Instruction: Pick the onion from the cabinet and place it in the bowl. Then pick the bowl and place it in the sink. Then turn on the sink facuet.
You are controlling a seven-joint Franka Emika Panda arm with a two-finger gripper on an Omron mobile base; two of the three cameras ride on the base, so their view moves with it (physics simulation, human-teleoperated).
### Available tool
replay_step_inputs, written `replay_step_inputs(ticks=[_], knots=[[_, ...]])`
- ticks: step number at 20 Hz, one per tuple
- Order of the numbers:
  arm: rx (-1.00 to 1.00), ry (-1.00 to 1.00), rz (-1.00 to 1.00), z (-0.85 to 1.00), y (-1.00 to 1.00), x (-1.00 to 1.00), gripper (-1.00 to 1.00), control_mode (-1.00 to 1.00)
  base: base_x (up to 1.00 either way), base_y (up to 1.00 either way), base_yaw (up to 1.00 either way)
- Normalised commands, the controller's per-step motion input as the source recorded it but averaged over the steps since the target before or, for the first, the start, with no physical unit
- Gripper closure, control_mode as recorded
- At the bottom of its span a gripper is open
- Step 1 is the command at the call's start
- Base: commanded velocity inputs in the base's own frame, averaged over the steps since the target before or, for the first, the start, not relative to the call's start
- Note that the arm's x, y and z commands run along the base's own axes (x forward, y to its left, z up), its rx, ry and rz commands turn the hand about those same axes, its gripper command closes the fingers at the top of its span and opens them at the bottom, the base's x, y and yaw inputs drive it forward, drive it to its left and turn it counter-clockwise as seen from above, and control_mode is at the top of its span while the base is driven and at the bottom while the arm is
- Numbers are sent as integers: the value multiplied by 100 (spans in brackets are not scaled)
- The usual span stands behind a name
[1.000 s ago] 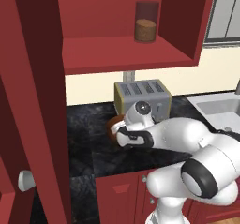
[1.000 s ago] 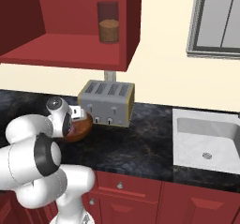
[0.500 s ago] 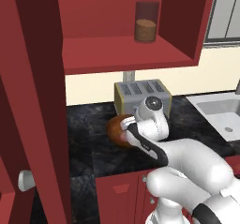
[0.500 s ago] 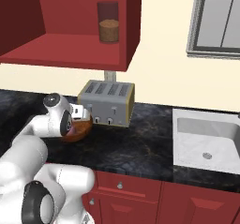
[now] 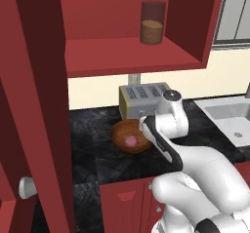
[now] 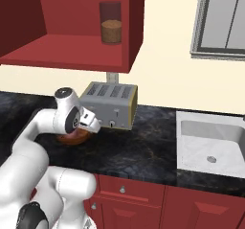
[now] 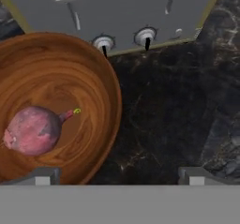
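Reddish-pink onion [image 7: 33,130] on its side inside brown wooden bowl [image 7: 96,80], before toaster [image 7: 117,12].

The white arm is bent sharply forward from the base, with its forearm laid low and its wrist turned downward. The gripper [image 7: 115,175] is pointed straight down, and its two fingertips [image 7: 41,176] are spread wide apart. Nothing is held between the jaws.
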Motion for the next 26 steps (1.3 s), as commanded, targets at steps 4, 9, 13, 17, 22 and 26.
replay_step_inputs(ticks=[4, 9, 13, 17, 22, 26], knots=[[18, 14, -10, -5, -22, 0, -100, -100, 0, 0, 0], [19, 5, -3, -17, 0, 0, -100, -100, 0, 0, 0], [11, 0, 0, -31, 0, 0, -100, -100, 0, 0, 0], [7, 0, 0, -29, 0, 1, -100, -100, 0, 0, 0], [3, 0, 0, -18, 5, 14, -100, -100, 0, 0, 0], [2, 0, 0, -5, 15, 18, -100, -100, 0, 0, 0]])
